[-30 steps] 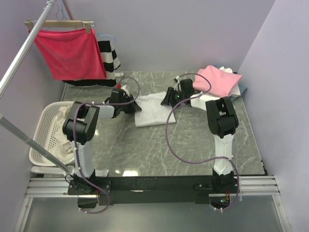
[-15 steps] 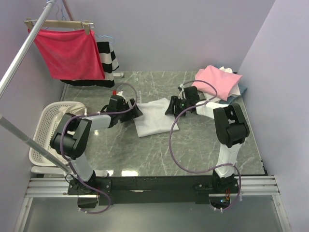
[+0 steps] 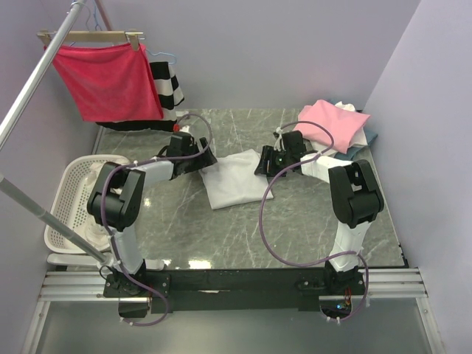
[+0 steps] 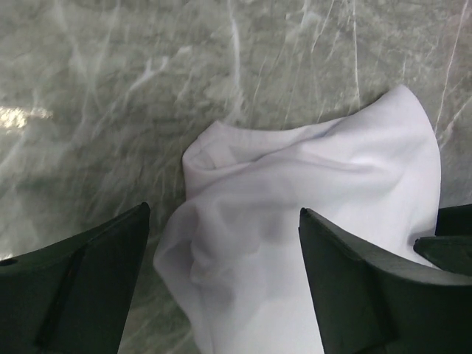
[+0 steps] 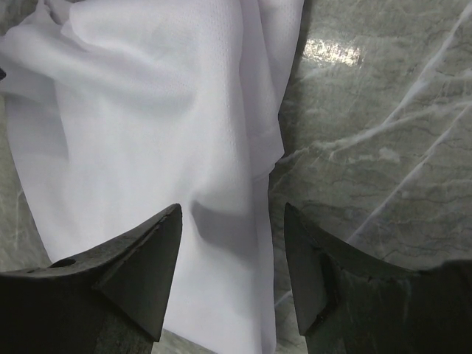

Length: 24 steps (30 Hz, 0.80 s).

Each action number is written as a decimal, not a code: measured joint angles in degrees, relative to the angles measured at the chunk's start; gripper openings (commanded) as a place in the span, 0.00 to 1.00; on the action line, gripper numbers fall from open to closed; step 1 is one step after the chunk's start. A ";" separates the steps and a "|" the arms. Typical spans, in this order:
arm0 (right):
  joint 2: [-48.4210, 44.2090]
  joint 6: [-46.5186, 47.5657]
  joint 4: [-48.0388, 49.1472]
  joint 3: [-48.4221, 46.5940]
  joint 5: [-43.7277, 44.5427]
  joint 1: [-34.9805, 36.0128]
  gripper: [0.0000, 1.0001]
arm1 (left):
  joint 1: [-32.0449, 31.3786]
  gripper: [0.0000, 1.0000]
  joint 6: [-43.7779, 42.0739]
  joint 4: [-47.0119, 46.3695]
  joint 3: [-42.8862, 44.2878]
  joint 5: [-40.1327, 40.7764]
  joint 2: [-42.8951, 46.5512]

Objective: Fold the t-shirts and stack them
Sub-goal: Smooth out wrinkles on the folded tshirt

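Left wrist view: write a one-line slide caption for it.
Open left gripper above a crumpled white t-shirt lying on the grey marbled table.

Bright, even light is falling from above. Glare is showing on the table (image 5: 332,50) in both wrist views. Shadows are lying soft; the dark fingers (image 4: 66,287) are blurring slightly.

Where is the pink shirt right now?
In the top view, the pink t-shirt sits on the pile at the table's far right corner, just behind the right gripper, away from the white t-shirt in the middle.
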<state>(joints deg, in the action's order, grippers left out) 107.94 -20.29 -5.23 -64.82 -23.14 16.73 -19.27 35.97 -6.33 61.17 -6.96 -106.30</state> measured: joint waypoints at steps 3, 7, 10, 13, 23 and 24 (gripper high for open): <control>0.31 0.04 -0.09 0.00 -0.35 0.00 0.64 | 0.00 0.82 -0.26 -0.07 1.77 -1.11 -1.95; 0.33 0.15 -0.22 0.02 -0.70 0.00 0.64 | 0.00 0.78 -0.42 0.22 1.86 -2.43 -2.36; 0.33 0.22 -0.11 0.26 -1.07 0.00 0.64 | 0.00 0.75 -0.44 -0.44 1.42 -3.26 -2.36; 0.33 0.22 -0.02 1.11 -1.49 0.00 0.64 | 0.26 0.69 -0.44 -2.84 -0.98 -4.37 -2.01; 0.42 0.02 0.50 1.51 -1.92 0.00 0.59 | 4.22 0.49 -0.37 -7.26 -5.73 -8.98 -0.66; 0.50 -0.09 0.50 1.51 -1.97 0.00 0.58 | 4.68 0.49 -0.37 -7.45 -5.81 -9.46 -0.66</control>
<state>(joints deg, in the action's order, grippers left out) 108.44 -20.38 -4.73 -63.31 -25.10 16.73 -14.59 35.59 -13.78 55.35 -16.43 -106.96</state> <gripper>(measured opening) 0.603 0.520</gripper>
